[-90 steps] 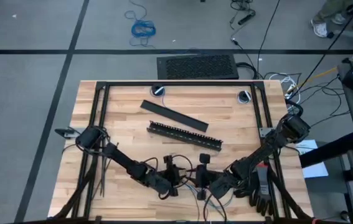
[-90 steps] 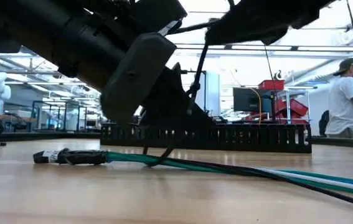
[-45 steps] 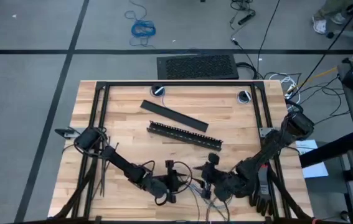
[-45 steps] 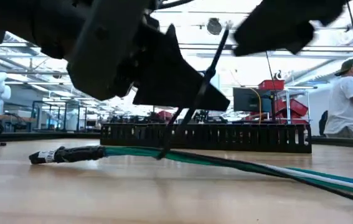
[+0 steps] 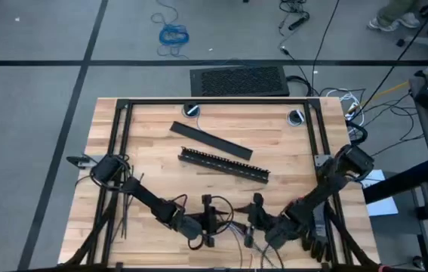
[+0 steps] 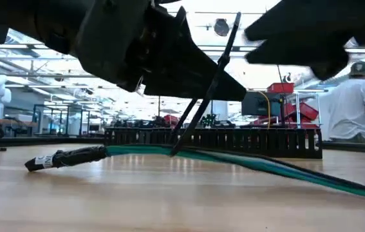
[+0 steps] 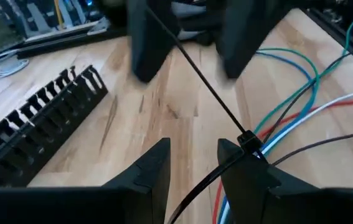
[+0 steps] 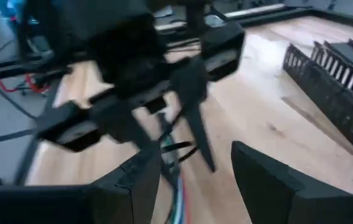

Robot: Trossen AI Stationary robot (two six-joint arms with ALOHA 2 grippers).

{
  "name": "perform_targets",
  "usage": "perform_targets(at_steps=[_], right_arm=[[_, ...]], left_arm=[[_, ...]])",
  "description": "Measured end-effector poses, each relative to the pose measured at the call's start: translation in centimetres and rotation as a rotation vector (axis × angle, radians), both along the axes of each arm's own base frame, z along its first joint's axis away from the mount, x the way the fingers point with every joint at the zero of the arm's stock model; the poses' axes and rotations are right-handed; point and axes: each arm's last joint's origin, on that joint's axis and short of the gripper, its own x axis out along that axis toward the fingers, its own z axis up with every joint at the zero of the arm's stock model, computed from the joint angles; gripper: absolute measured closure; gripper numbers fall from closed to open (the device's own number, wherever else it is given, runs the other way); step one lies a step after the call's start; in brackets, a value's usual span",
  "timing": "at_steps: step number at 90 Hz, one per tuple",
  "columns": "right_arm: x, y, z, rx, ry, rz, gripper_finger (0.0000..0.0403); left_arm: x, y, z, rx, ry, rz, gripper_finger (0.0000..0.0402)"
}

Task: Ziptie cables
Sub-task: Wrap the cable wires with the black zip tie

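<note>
**Ziptie looped round the cables, waiting to be cinched**

Standing by the near edge of the counter [image 5: 161, 143], I saw the left claw [image 5: 207, 224] low over the wood beside the cables [image 6: 246, 164]. From its own wrist view, its two fingers [image 7: 148, 171] stood apart with nothing pinched between the tips, though the ziptie [image 7: 207, 93] ran up past one of them, its head up above the bundle of blue, green, white and red wires. The bundle itself lay flat along the counter's front, one taped end pointing left in the low view.

Just to its right, the right claw [image 5: 255, 223] faced the left one across the wires. Its fingers [image 8: 136, 180] were spread, gripping nothing that I could make out.

My reading was that the tie was already threaded through its head and the tightening step was in hand. The next move seemed to call for one claw catching the free tail and pulling, while the other steadied the head or the wires so the bundle would not drag.

Farther back on the pale wooden counter lay the black slotted bar [image 5: 225, 164] and a flat black bar [image 5: 210, 140]. Spare black strips [image 5: 123, 208] lay near the left arm's base. On the grey floor beyond sat a coiled blue cable [image 5: 173, 34], and a person [image 6: 353, 109] stood at the right of the room.
</note>
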Motion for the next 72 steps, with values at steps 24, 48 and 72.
perform_targets(at_steps=[24,48,72], right_arm=[[1.7,-0.3,-0.2,0.045,-0.073,0.112,0.0213],[1.8,-0.3,-0.2,0.043,-0.068,0.151,0.024],[1.0,-0.5,-1.6,0.004,0.076,0.132,0.0252]], left_arm=[[-0.1,-0.1,-0.1,-0.008,0.01,-0.011,0.027],[-0.1,-0.1,-0.1,-0.004,0.016,-0.011,0.027],[-0.2,-0.3,-0.2,-0.001,0.022,-0.015,0.027]])
